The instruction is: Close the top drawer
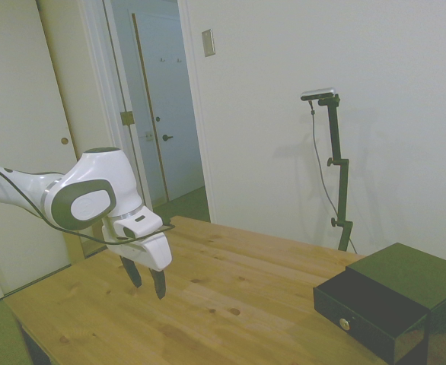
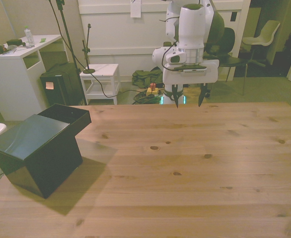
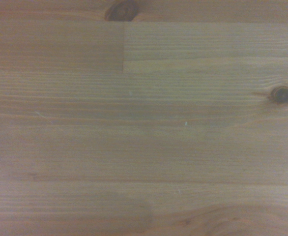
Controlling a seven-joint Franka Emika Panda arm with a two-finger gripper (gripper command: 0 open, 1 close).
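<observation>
A small black cabinet point(image 1: 417, 277) stands at the table's right end in the side view and at the front view's left point(image 2: 34, 148). Its top drawer point(image 1: 367, 308) is pulled out, a round brass knob point(image 1: 344, 324) on its front; in the front view the open drawer point(image 2: 68, 118) juts toward the arm. My gripper point(image 1: 148, 280) hangs open above the table near its far side point(image 2: 189, 100), far from the cabinet, with nothing between its fingers. The wrist view shows only bare wooden tabletop point(image 3: 144, 123).
The wooden table point(image 2: 185, 168) stretches wide between gripper and cabinet. Beyond it in the front view stand a white desk point(image 2: 16, 59), a small white side table point(image 2: 101, 74) and chairs point(image 2: 262, 34). A doorway point(image 1: 158, 106) shows behind the arm in the side view.
</observation>
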